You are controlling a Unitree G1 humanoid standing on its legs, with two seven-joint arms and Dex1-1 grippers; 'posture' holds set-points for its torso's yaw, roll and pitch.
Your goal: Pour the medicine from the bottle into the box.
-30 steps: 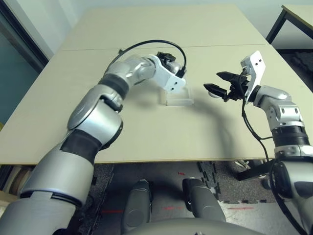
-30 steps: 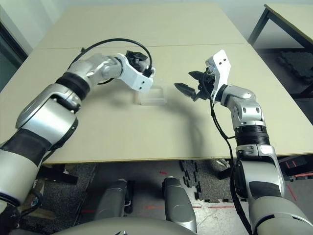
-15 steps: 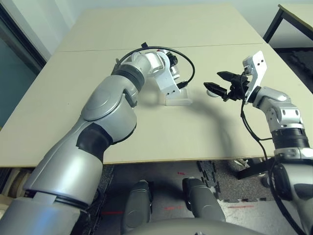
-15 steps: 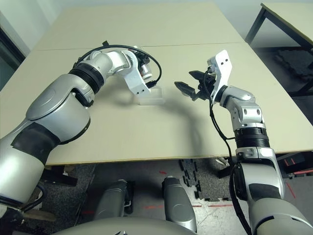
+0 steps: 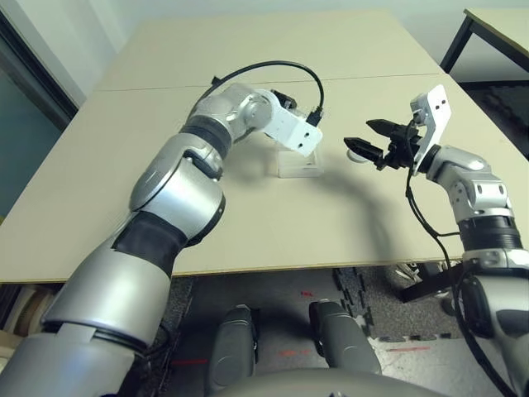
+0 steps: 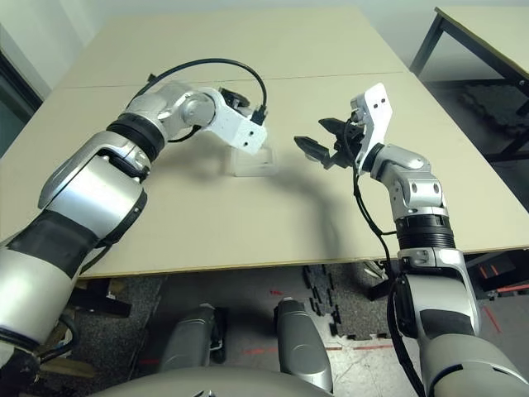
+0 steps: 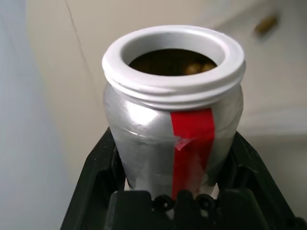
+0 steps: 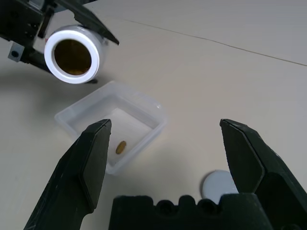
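Gripping the bottle (image 7: 173,120) sideways (mouth over the box (image 8: 111,130)), left gripper (image 7: 173,201).

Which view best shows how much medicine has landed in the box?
The right wrist view: it looks down into the box, where one pill lies. The head views show the box half hidden under the left arm, contents unreadable. The left wrist view shows the bottle instead.

Table (image 5: 248,215): pale beige top with a thin seam running across it. Resting on it: one box (image 8: 111,127), clear plastic, shallow, with a single small brownish pill (image 8: 121,146) inside; one round pale disc (image 8: 219,185) just beside the box, possibly the bottle's cap, partly hidden.
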